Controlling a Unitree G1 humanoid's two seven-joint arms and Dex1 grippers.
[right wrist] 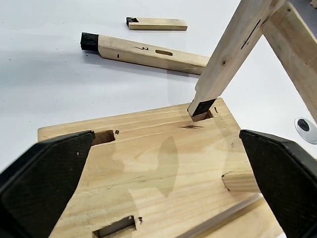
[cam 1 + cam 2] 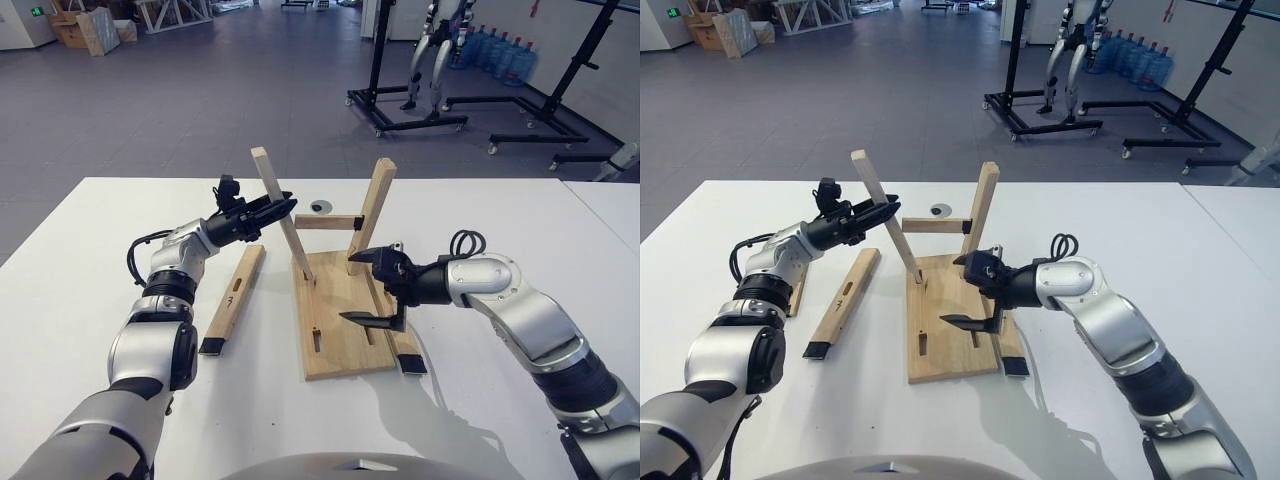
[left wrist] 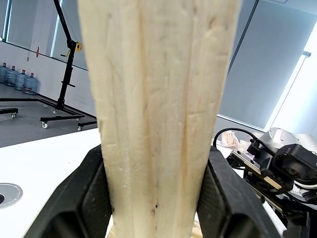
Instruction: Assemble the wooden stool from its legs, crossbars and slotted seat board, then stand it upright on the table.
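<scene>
Seat board [image 2: 340,335] lay central on the desk [image 2: 90,240], a loose leg on either side. Left hand [image 2: 285,206] clamped the tilted leg [image 2: 268,175]; right hand [image 2: 347,287] hovered above the board, spread wide.

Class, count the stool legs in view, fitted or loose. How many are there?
4. Two stand in the seat board: the tilted leg in the left gripper, a second leg. A loose leg lies left of the board; a fourth leg under the right gripper.
</scene>
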